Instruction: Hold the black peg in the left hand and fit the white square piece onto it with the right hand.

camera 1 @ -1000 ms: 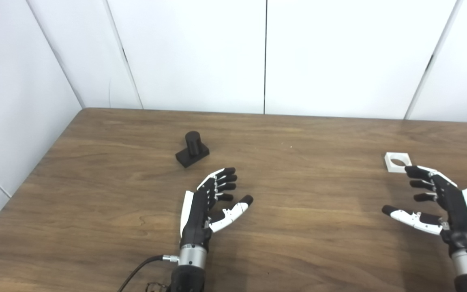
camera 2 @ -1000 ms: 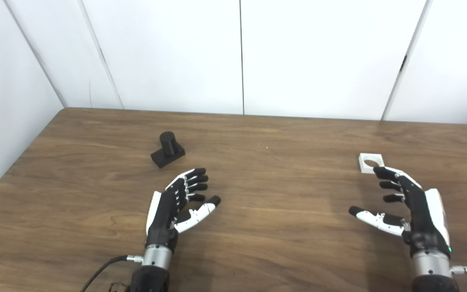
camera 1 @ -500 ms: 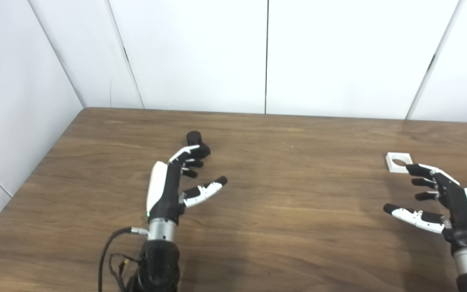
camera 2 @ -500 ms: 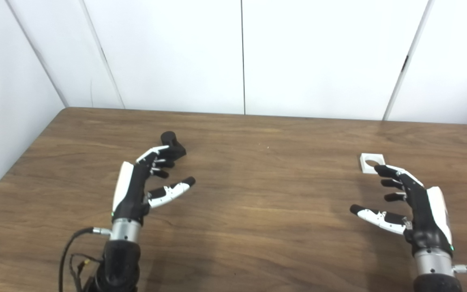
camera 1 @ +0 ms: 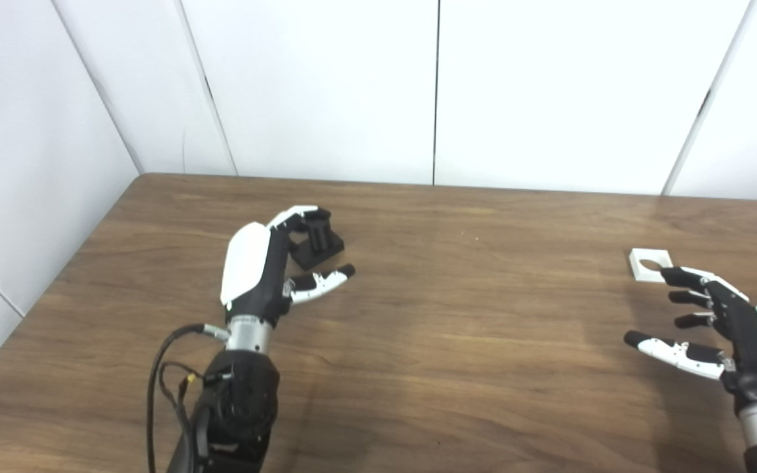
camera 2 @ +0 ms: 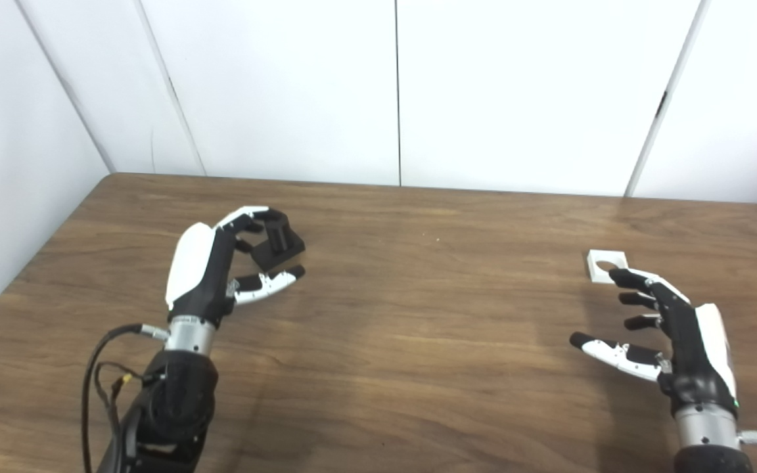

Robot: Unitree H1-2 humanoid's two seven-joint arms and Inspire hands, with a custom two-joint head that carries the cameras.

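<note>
The black peg (camera 1: 318,240), a short cylinder on a square base, stands on the wooden table (camera 1: 457,328) left of centre. My left hand (camera 1: 267,263) arches over it from the near left, fingers curled round the far side and thumb stretched out along the near side; the fingers are still apart and the peg rests on the table. The white square piece (camera 1: 648,264) with a round hole lies flat at the right. My right hand (camera 1: 713,322) hovers open just on the near side of it, fingertips close to its near edge, holding nothing.
White wall panels (camera 1: 431,92) close off the table at the back and left. A black cable (camera 1: 168,368) loops beside my left forearm near the front edge.
My left hand has travelled forward and left to the peg and arched its fingers round it. My right hand has barely moved. The camera has shifted slightly.
</note>
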